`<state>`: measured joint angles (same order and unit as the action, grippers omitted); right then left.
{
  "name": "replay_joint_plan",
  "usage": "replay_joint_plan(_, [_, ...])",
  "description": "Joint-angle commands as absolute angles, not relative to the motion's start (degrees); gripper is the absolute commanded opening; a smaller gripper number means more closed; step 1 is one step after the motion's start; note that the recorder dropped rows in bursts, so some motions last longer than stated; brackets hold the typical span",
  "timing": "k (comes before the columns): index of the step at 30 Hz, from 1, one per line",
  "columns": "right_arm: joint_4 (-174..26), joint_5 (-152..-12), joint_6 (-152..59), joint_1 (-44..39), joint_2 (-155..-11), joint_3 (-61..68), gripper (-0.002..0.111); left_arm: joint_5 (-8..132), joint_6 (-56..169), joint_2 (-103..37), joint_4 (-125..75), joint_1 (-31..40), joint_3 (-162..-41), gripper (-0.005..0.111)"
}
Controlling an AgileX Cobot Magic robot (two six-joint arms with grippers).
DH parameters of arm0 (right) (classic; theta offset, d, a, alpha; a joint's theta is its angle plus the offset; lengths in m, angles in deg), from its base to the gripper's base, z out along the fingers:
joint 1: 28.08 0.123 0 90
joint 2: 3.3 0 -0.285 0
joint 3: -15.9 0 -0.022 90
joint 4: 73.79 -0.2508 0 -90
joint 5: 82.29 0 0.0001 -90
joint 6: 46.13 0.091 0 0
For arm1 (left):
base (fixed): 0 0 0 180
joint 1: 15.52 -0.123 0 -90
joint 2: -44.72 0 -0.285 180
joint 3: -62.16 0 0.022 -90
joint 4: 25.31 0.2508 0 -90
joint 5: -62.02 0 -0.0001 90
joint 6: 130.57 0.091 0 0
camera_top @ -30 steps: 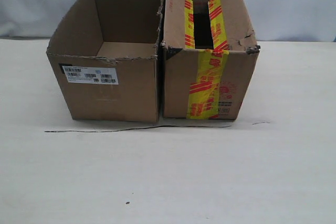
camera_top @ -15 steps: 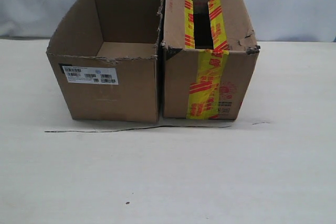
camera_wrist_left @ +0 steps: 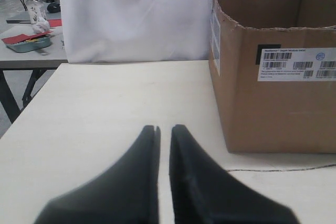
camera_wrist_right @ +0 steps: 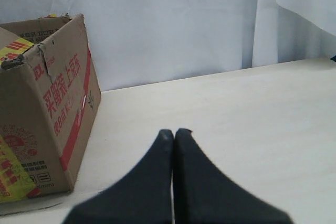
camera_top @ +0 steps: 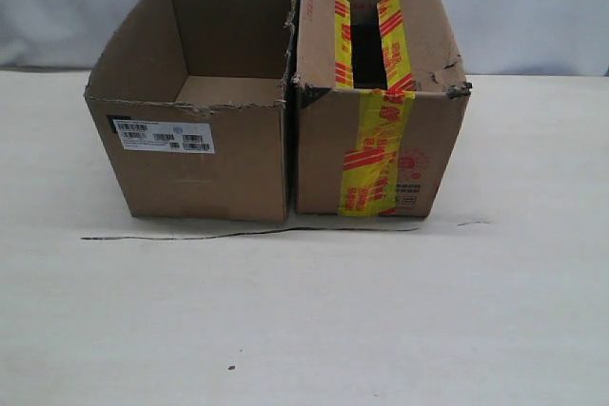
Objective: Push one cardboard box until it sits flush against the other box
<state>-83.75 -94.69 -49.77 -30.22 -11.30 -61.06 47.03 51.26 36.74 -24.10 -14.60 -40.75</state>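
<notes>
Brown cardboard box (camera_top: 381,149) with yellow-and-red tape stands on the pale counter (camera_top: 304,330), at the right of the pair in the exterior view. Its left wall lies against the right wall of the other box (camera_top: 205,168), with only a thin dark seam between them. That plain one is open at the top, has ragged edges, and carries a white barcode label (camera_top: 164,135) on its front face. Both fronts sit just behind a thin dark line (camera_top: 247,233) on the counter.

Neither arm appears in the exterior view. The left jaws hover over bare counter, well apart from the plain box, drawn narrow with only a slit between the tips and holding nothing. The right jaws are pressed together, empty, near the taped one's red-lettered side but not touching it.
</notes>
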Motion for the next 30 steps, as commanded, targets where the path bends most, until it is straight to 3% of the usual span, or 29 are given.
replay_joint_plan(1, [-83.34,-94.89,-50.41,-30.53,-11.08,-61.32,0.000,47.70,51.33,36.94,-24.53,-14.68,-40.62,0.000])
replay_joint_plan(30, [-74.46,-94.66,-45.43,-25.38,-11.08,-61.32,0.000,47.74,51.33,36.94,-24.53,-14.68,-40.62,0.000])
